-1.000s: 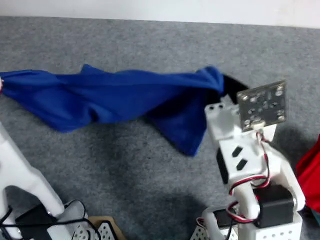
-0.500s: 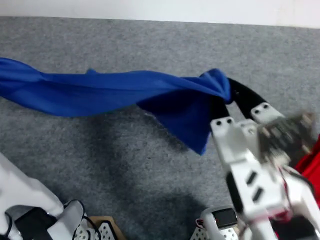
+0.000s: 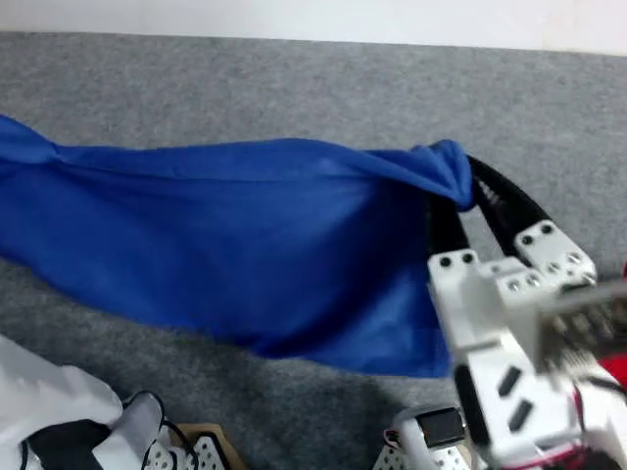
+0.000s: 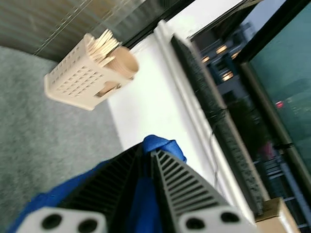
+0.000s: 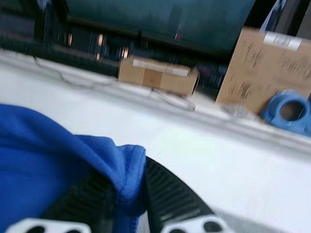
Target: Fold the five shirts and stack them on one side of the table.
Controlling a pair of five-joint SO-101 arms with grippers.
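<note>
Both arms had the blue shirt [image 3: 245, 235] up off the grey table [image 3: 294, 88], strung out between them like washing on a line. The right gripper [image 3: 457, 188] was pressed together on a bunched corner of the cloth, with a little tuft poking out past its fingertips. The left gripper [image 4: 147, 155] pinched the opposite corner in the same way, a fold of blue caught between its ribbed jaws. From each grip the fabric ran across to the other, taut along the top edge, while the body sagged in a broad sheet below the grippers and to the left of the right arm. Off beyond the left gripper's tips a pale slotted basket [image 4: 85, 73] of wooden sticks stood at the table's edge.

To my eye this was the spreading-out step, the shirt opened up before any fold was made. The next move would call for both arms to lower together, keeping the top edge stretched, so the hanging part lands flat rather than crumpling. Only then should the jaws let go.
</note>
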